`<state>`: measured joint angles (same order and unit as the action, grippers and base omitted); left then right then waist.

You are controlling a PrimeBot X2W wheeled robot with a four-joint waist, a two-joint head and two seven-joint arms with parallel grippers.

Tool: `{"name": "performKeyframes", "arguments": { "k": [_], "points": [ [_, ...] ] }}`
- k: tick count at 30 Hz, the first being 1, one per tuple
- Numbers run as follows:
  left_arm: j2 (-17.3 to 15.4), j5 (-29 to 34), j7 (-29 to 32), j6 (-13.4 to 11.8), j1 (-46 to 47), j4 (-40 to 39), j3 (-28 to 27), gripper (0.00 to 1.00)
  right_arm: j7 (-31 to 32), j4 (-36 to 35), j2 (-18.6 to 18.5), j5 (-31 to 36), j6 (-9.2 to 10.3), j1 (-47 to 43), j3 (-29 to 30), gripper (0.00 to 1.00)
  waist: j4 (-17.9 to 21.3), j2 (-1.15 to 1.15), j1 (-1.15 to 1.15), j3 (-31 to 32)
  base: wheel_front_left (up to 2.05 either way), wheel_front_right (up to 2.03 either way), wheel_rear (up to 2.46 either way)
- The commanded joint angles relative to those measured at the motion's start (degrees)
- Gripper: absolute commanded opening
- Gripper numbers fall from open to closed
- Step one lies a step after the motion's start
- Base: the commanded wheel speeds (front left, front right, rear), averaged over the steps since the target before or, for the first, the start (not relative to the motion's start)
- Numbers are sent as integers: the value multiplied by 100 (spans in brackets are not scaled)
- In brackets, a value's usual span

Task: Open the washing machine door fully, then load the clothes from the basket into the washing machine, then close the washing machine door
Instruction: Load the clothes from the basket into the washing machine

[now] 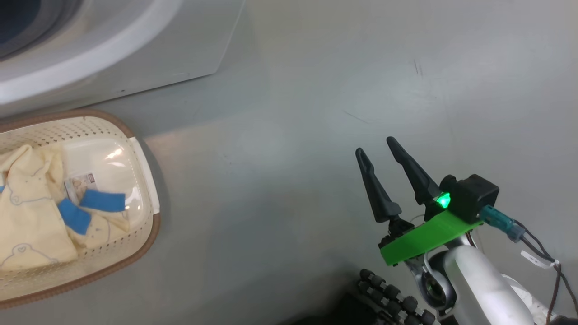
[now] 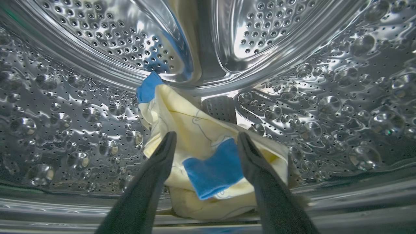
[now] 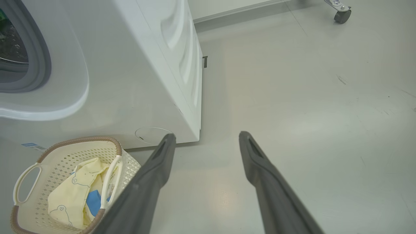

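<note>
My left gripper (image 2: 207, 134) is inside the perforated steel drum (image 2: 97, 35) of the washing machine (image 3: 139, 81), its fingers spread open. A cream-yellow garment with blue patches (image 2: 195, 117) lies loose on the drum floor just beyond and between the fingertips. More clothes (image 1: 27, 221) lie in the cream basket (image 1: 149, 225) on the floor in front of the machine (image 1: 180, 45); the basket (image 3: 58, 148) and clothes (image 3: 74, 191) are also in the right wrist view. My right gripper (image 1: 375, 145) hovers open and empty over bare floor, well right of the basket. The washing machine door is out of view.
The grey rubber mouth (image 3: 40, 65) of the machine is at the upper left of the right wrist view. Smooth grey floor (image 1: 293, 135) stretches right of the machine and basket. A caster wheel (image 3: 340, 14) stands far off by the wall.
</note>
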<state>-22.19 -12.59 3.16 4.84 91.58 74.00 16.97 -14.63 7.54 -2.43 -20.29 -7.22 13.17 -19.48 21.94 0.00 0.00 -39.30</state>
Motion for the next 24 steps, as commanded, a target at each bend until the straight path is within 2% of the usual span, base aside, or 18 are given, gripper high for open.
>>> {"name": "performKeyframes", "arguments": {
  "k": [1,11,24],
  "points": [
    [-181,6,66,-46,134,-128,-4,100,-37,-125,-44,-30,-26,-152,-98,100,-16,0,0,33,0,0,0],
    [7,-132,77,-181,-189,-76,12,100,-37,-89,-44,49,-26,-138,-24,100,-185,0,0,268,0,0,0],
    [194,-363,-296,-99,-791,-47,4,100,-37,-2,-44,120,-26,-87,26,100,-397,0,0,744,0,0,0]
  ]
}}
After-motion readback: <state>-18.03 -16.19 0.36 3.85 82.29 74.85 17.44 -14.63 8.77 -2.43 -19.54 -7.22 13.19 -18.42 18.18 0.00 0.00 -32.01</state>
